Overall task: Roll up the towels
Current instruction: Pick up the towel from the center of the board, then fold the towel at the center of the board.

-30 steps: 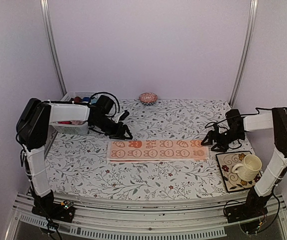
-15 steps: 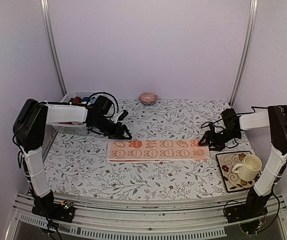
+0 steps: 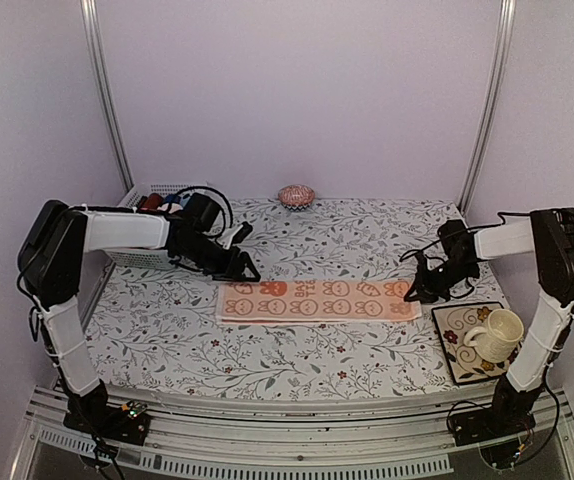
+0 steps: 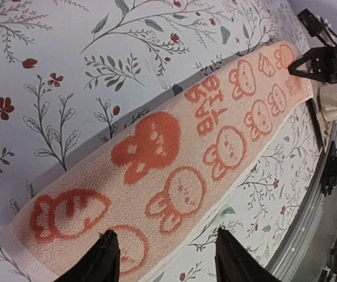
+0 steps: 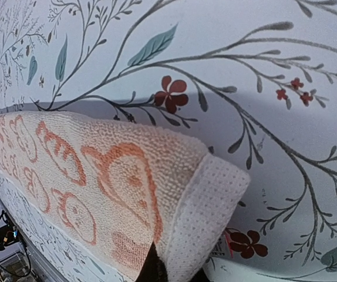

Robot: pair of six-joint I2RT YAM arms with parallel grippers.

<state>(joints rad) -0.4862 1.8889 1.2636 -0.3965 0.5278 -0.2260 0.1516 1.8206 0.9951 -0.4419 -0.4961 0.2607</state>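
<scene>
One peach-orange towel (image 3: pixel 317 300) with a bunny and carrot print lies flat at the centre of the floral table (image 3: pixel 297 365), its long axis running left to right. The right gripper (image 3: pixel 414 293) sits at the towel's right end with its fingers closed on the cloth. In the right wrist view, the gripper (image 5: pixel 168 273) pinches the hemmed end of the towel (image 5: pixel 98 176), and that end is raised slightly off the table, casting a shadow on the surface behind it. The left gripper (image 3: pixel 242 268) is positioned at the far edge of the towel's left end. In the left wrist view, its fingers (image 4: pixel 107 261) stand moderately apart with nothing between them, above a bunny print on the towel (image 4: pixel 180 170). The tips do not touch the cloth. A white basket (image 3: pixel 152 255) stands at the rear left of the table, behind the left arm. A cream mug (image 3: pixel 497 333) rests on a patterned tray (image 3: pixel 457 362) at the near right, just beside the towel's right end.
</scene>
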